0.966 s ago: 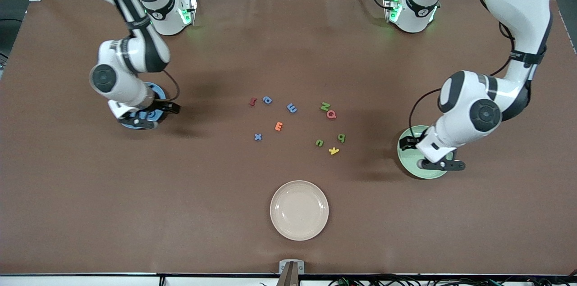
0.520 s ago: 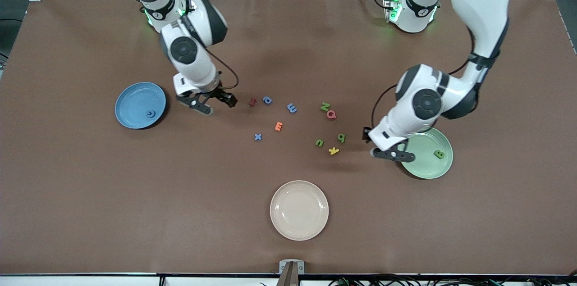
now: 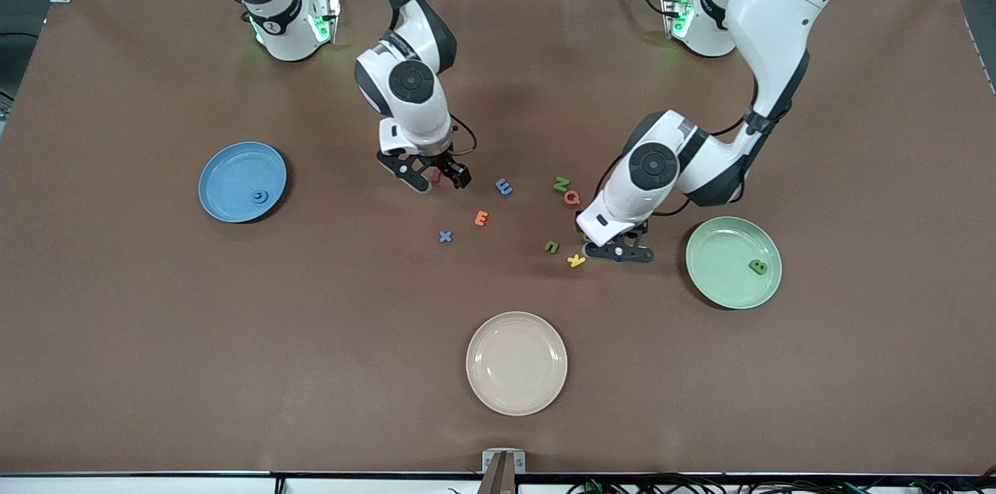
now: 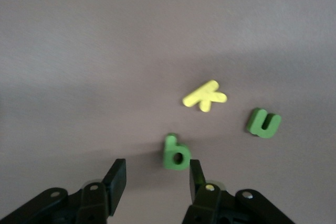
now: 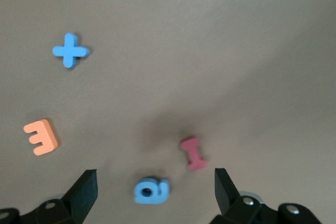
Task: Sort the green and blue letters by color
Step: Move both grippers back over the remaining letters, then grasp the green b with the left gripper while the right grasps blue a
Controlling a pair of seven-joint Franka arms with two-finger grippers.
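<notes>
Front view: my right gripper (image 3: 434, 180) sits low over the letter cluster at the right arm's end of it, over a red letter and the blue a, which it mostly hides here. My left gripper (image 3: 615, 250) is low at the cluster's other end, just beside the yellow K (image 3: 576, 261), between the cluster and the green plate (image 3: 720, 288). On the table I see a blue m (image 3: 504, 186), blue x (image 3: 445, 236), orange E (image 3: 482, 218), green N (image 3: 561, 184), red Q (image 3: 572, 198) and green u (image 3: 551, 247). One green B (image 3: 757, 267) lies in the green plate. One blue letter (image 3: 257, 197) lies in the blue plate (image 3: 226, 202) toward the right arm's end. A cream plate (image 3: 516, 393) sits nearest the camera.

Left wrist view: left gripper (image 4: 156, 178) jaws partly open, nothing held. The green b (image 4: 175, 152) lies flat on the table (image 4: 105, 51) just ahead of the jaws, close to one finger; I cannot tell if it touches. The yellow K (image 4: 205, 96) and green u (image 4: 263, 123) lie near it.

Right wrist view: right gripper (image 5: 155, 190) jaws spread wide, empty. The blue a (image 5: 151, 190) lies between the fingers, apart from both. The red letter (image 5: 193, 152) lies just beside it. The orange E (image 5: 41, 137) and blue x (image 5: 70, 51) lie well apart from the jaws.
</notes>
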